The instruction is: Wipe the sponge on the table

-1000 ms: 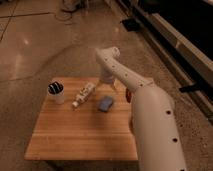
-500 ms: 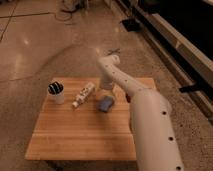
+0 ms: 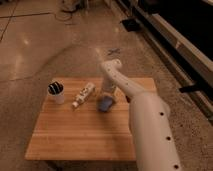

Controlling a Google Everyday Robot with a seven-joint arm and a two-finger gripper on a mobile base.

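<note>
A small blue sponge (image 3: 105, 105) lies flat on the light wooden table (image 3: 75, 135), right of the middle. My white arm reaches in from the lower right and bends down over it. The gripper (image 3: 107, 95) hangs straight above the sponge, at or very near its far edge. Whether it touches the sponge cannot be told.
A white tube-like bottle (image 3: 83, 95) lies on its side just left of the sponge. A white cup with a dark top (image 3: 56, 92) stands near the table's far left corner. Speckled floor surrounds the table, with dark shelving along the right.
The arm has lowered, bringing the gripper almost straight down over the sponge. The sponge, bottle and cup have stayed in place.
</note>
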